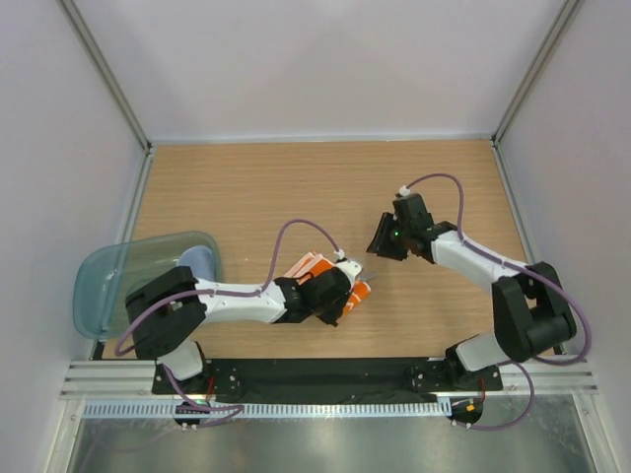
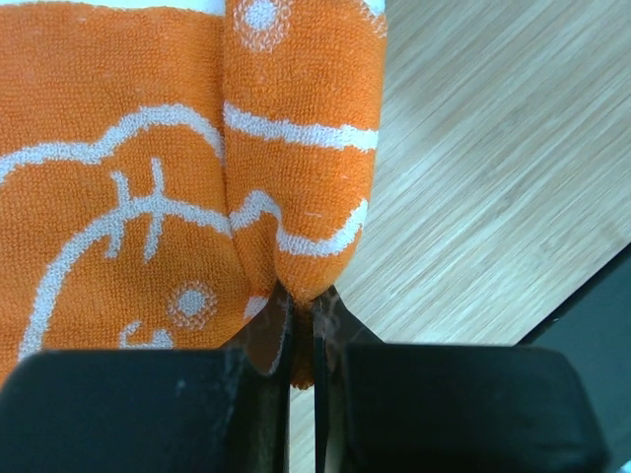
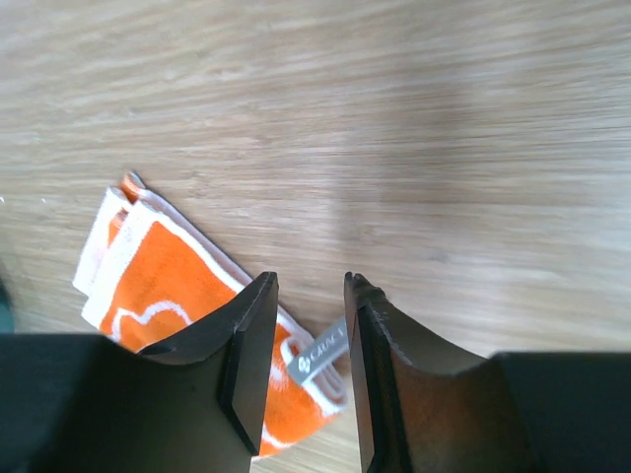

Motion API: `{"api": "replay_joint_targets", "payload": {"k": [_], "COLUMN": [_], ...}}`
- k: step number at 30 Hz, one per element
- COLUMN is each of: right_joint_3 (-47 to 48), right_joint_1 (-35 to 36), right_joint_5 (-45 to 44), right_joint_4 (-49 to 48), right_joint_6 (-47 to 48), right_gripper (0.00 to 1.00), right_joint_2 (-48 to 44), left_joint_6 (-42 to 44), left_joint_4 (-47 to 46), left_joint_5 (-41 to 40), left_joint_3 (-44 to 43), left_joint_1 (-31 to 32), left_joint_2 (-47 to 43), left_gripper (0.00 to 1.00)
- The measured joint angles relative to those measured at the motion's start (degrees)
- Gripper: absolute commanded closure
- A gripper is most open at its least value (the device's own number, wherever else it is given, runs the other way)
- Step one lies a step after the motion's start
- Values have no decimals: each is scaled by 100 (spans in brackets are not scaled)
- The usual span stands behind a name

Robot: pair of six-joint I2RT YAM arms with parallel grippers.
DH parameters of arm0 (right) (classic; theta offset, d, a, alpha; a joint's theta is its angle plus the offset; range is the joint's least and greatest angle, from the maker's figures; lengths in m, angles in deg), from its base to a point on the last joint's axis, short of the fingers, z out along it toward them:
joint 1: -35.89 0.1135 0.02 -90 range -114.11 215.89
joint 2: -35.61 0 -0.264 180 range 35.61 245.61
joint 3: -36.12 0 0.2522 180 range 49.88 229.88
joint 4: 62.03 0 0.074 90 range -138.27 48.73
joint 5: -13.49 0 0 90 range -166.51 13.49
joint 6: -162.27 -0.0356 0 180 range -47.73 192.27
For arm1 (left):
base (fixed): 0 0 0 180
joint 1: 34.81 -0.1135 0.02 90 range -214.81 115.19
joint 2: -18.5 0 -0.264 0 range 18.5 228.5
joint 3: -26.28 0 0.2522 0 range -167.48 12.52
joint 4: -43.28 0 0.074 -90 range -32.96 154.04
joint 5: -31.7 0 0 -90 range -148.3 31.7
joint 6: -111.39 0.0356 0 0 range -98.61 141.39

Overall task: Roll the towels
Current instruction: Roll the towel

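Orange patterned towel (image 2: 128,177) is clamped in the left tool (image 2: 304,317); the right tool (image 3: 311,288) hangs, jaws apart.

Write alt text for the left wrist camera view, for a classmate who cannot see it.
The left gripper is shut on a bunched fold of an orange towel with white swirls, which fills the upper left of the view. Pale wooden table shows on the right.

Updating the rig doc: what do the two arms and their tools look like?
Both the left arm and right arm have white links with black joint housings, each trailed by a looping purple cable. A small green light glows at the right wrist. The left tool and right tool are matte black, with two flat tapering fingers.
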Motion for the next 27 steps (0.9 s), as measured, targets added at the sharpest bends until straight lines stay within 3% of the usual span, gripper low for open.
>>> {"api": "replay_joint_targets", "payload": {"k": [6,12,17,27], "right_joint_3": [256,-20,-730,-1244], "right_joint_1": [0,-7,-7,334], "right_joint_5": [-710,-575,114,1034], "right_joint_4": [835,1156,879,-240], "right_joint_6": [83,17,-258,-831], "right_gripper": [57,55,53,47], "right_joint_2": [-992,-1637,-2085,-1759], "left_joint_6": [-715,-1633,-2553,-4033], "left_joint_4": [-72,-479,-1370,-2778], "left_joint_5": [509,1281,2155,3399], "left_joint_3": [70,518,1185,1766], "left_joint_1": [-457,-1193,-1897,-2745], "left_joint_2": [-90,-520,-623,48], "left_gripper": [100,100,100,100]}}
